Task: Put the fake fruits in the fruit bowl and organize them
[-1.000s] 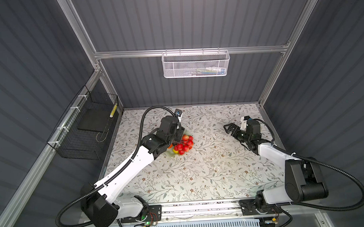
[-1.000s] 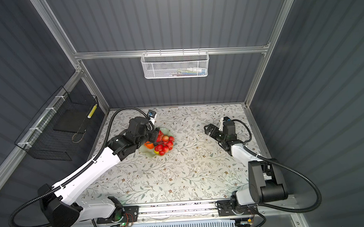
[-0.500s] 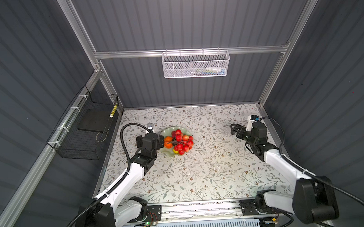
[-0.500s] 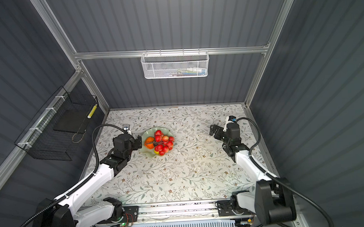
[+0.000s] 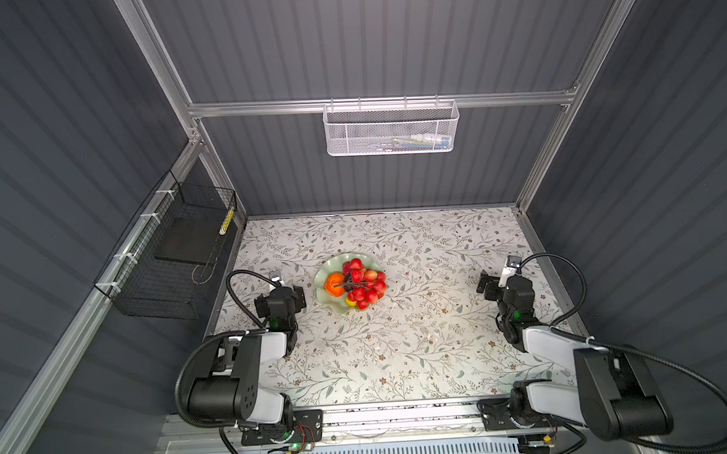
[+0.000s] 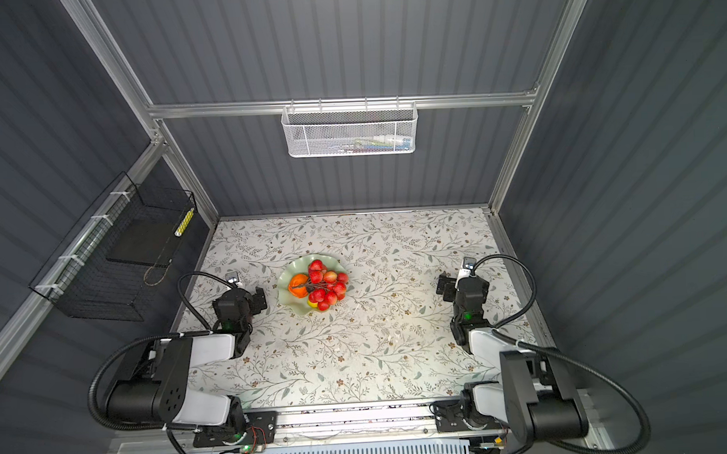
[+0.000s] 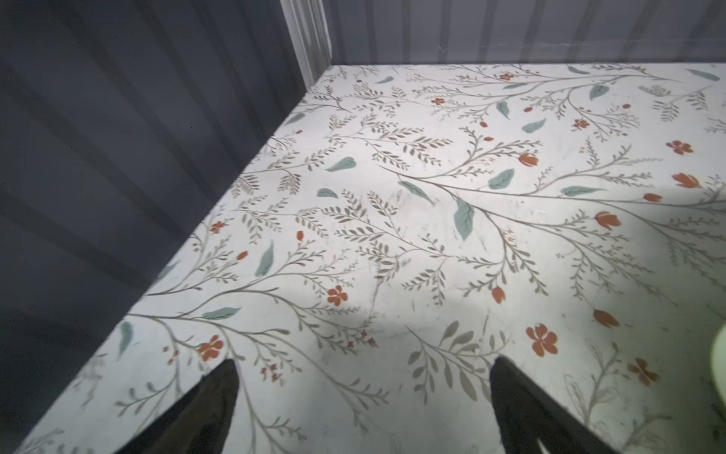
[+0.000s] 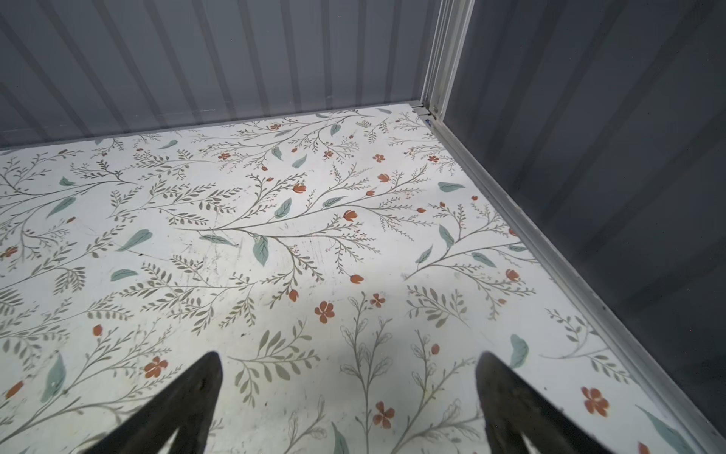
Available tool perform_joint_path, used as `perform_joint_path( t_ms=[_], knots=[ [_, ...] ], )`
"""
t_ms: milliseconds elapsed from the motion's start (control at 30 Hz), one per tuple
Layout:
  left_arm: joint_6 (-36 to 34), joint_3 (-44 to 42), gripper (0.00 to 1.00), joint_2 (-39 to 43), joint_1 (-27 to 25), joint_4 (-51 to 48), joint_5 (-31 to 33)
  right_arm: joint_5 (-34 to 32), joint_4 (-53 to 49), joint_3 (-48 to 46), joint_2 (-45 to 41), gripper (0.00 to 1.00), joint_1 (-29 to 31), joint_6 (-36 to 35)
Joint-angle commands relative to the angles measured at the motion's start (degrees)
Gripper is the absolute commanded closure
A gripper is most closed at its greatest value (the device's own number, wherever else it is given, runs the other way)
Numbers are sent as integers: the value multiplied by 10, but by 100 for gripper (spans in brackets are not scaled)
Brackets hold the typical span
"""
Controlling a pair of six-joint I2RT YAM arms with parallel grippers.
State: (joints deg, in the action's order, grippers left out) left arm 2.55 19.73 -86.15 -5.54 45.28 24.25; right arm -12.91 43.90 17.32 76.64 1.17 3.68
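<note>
left gripper [image 7: 365,363]: jaws wide, empty | right gripper [image 8: 350,355]: jaws wide, empty | arms: apparently folded low

A: What hangs on the back wall?
B: A white mesh basket [image 5: 391,129], hooked on the aluminium rail [image 5: 266,108]. The few items inside are too small to tell.
A: And on the left wall?
B: A black wire basket [image 5: 156,293] holding a flat dark slab [image 5: 185,242], with a yellow strip [image 5: 227,221] against its wire side.
A: Underneath?
B: A pale floral tabletop [image 5: 399,347], enclosed by grey ribbed walls [image 5: 347,49].
</note>
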Motion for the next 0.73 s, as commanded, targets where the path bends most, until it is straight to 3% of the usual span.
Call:
perform_joint_path(
  t_ms=[0,67,100,133,200,267,300,467,700],
  knots=[
    [-10,-2,0,-69,5,153,-57,97,160,1,80,1,-30,-19],
    [-33,-3,0,-140,4,257,-71,96,88,15,53,1,-31,-15],
    [-18,12,0,-104,4,157,-78,97,103,12,62,1,-30,-16],
    [-14,23,0,-96,5,131,-63,96,151,3,77,1,-31,-18],
    [-4,41,0,-127,5,150,-10,70,112,8,59,1,-28,-9],
    [3,66,0,-114,4,67,-16,70,135,6,71,1,-29,-9],
    [-5,56,0,-124,4,110,-15,67,155,-1,73,1,-27,-11],
    [-5,57,0,-125,4,110,-14,103,173,-13,71,1,-22,-29],
    [-2,57,0,-121,3,100,-17,131,119,12,68,1,-40,-17]
  ],
)
